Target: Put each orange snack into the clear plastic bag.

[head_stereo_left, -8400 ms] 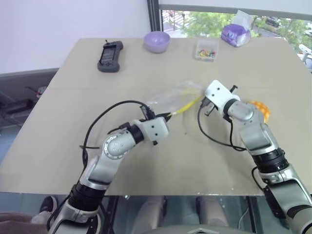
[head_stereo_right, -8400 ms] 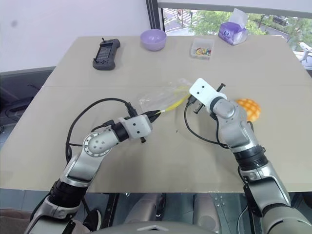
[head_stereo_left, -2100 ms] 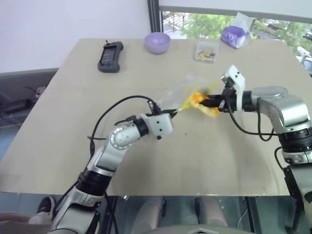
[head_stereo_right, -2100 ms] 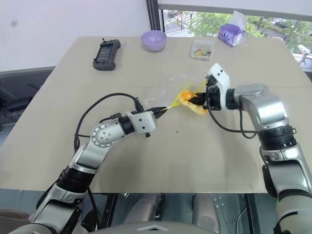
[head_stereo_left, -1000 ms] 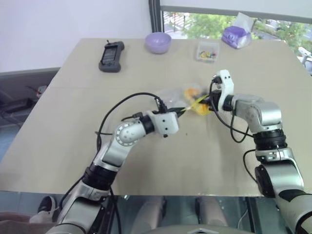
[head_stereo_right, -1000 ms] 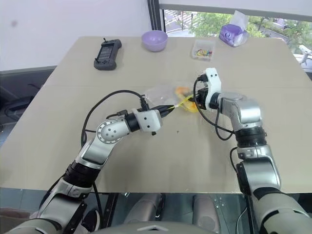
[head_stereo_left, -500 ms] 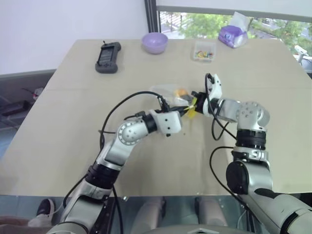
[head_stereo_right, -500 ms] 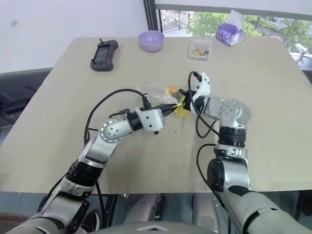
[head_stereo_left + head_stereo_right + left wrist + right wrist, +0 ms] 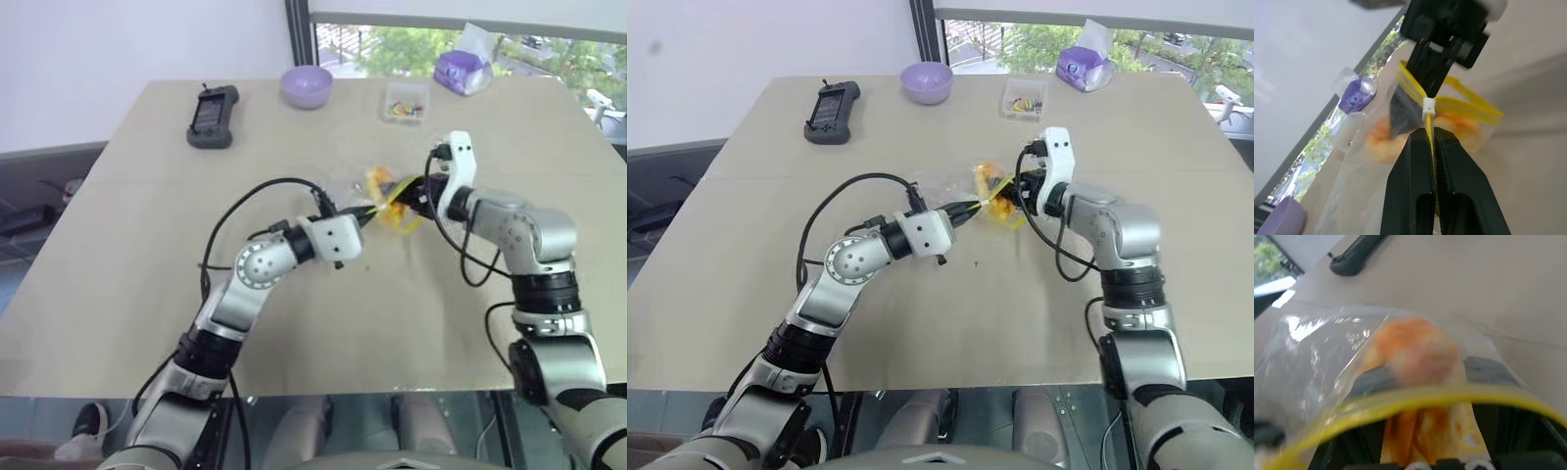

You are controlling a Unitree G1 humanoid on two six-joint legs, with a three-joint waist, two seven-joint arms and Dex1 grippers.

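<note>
Orange snack (image 9: 1415, 352) inside clear plastic bag (image 9: 1312, 362)

1. An office-like or lab-like room, not a home: a plain beige table (image 9: 147, 294) with bare edges stands against a blank white wall (image 9: 118, 49).
2. A window (image 9: 509, 44) behind the table's far edge looks onto green trees and parked cars.
3. Near the far edge sit a black handheld controller (image 9: 212, 115), a purple bowl (image 9: 308, 85), a small clear box of colourful bits (image 9: 408, 103) and a purple tissue pack (image 9: 460, 69).
</note>
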